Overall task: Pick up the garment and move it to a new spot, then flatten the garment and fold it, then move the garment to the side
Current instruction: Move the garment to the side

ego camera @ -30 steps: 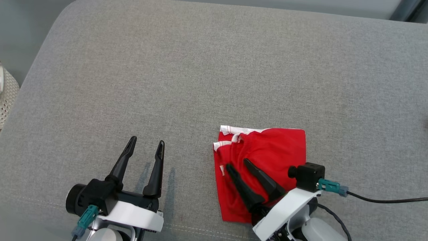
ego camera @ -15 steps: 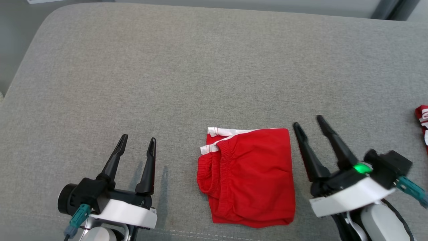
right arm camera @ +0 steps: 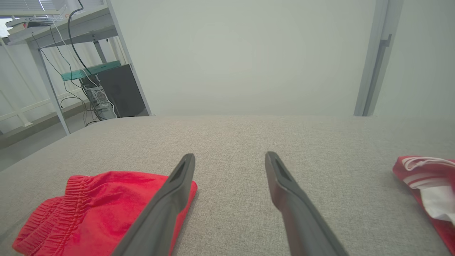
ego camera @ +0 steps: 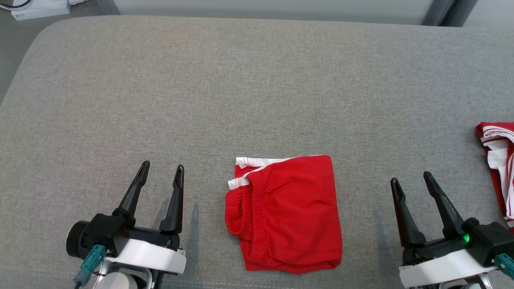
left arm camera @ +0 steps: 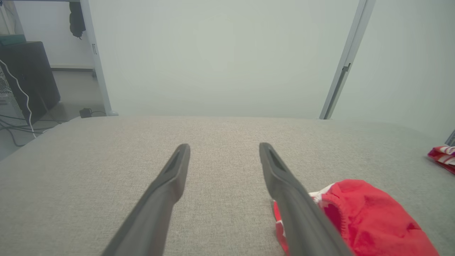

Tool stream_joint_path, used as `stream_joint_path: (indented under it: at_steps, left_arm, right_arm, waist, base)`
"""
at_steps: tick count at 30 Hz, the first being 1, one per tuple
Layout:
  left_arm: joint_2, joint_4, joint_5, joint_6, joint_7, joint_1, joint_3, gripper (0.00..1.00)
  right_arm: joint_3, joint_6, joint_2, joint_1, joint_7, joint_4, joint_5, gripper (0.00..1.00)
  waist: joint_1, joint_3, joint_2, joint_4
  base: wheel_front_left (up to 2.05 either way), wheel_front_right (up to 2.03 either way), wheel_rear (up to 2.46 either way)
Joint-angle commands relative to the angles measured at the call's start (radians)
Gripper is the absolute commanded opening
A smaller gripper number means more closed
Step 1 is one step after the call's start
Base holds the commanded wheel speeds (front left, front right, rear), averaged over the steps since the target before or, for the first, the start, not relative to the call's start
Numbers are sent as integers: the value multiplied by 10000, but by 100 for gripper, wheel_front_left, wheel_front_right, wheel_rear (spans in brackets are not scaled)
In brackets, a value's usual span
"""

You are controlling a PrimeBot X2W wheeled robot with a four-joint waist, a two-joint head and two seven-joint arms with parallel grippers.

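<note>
A red garment (ego camera: pixel 287 214) with an elastic waistband and white trim lies folded on the grey cushion (ego camera: pixel 257 92), near its front edge. It also appears at the lower right of the left wrist view as the red garment (left arm camera: pixel 369 220) and at the lower left of the right wrist view as the red garment (right arm camera: pixel 92 209). My left gripper (ego camera: pixel 161 171) stands open to the garment's left, nothing between its fingers. My right gripper (ego camera: pixel 410 178) stands open to the garment's right, apart from it and empty.
A second red and white striped cloth (ego camera: pixel 498 160) lies at the cushion's right edge; it shows again as the striped cloth (right arm camera: pixel 426 185) in the right wrist view. Beyond the cushion's far edge are a pale wall, a desk (right arm camera: pixel 64 32) with cables and a dark computer case (right arm camera: pixel 113 92).
My right gripper has lifted off the red garment and swung right, off to its side. The head camera has shifted, bringing the striped cloth into view. The left gripper has stayed put.
</note>
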State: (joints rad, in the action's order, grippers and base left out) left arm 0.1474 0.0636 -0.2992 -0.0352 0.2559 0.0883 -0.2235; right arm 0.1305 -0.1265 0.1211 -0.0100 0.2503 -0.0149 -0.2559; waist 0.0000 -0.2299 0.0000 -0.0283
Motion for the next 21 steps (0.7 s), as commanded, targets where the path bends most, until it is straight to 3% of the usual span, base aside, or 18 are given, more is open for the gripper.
stream_joint_path:
  at_steps: [1,7,15,21]
  left_arm:
    - [185,-253,-4,26,59,122,349,100]
    - [183,-225,8,76,43,232,192,100]
    - [-14,-84,-42,137,49,378,-6,100]
    - [-138,34,-77,189,54,422,-46,100]
  right_arm:
    - [163,-42,38,-96,113,202,97,100]
    - [533,-42,16,-389,113,-513,-154,100]
    - [1930,-42,74,-979,114,-2118,-993,100]
    - [2193,-42,56,-1030,114,-2960,-1518,100]
  waist:
    - [0,13,0,32]
    - [0,-42,0,-138]
    - [0,-195,0,-859]
    - [0,-253,0,-1230]
  base:
    - [0,0,0]
    - [0,0,0]
    - [0,0,0]
    - [0,0,0]
